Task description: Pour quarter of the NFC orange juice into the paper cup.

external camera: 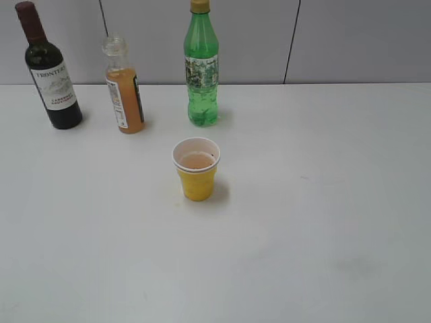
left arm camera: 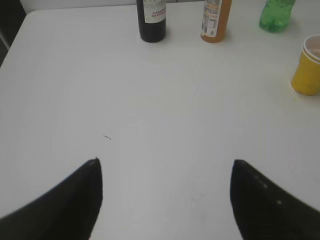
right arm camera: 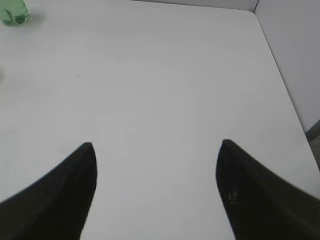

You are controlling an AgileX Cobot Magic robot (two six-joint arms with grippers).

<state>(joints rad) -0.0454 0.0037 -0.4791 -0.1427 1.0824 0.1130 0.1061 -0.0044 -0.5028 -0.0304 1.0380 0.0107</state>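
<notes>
Left gripper (left arm camera: 165, 165) spread wide, empty, above white table (left arm camera: 150, 110). NFC orange juice (left arm camera: 216, 20) stands upright far ahead, slightly right; paper cup (left arm camera: 307, 67), pale liquid inside, ahead at far right. Right gripper (right arm camera: 156, 147) likewise released; green bottle (right arm camera: 12, 12) far ahead-left.

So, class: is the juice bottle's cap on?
No: the juice bottle stands open, its clear threaded neck bare at the top, and no cap shows on it.

I log on the worktop (external camera: 323, 222): paper cup (external camera: 196, 169) centre; NFC orange juice (external camera: 124, 87) at 11 o'clock, wine bottle (external camera: 50, 68) left, green bottle (external camera: 201, 66) at 12.
</notes>
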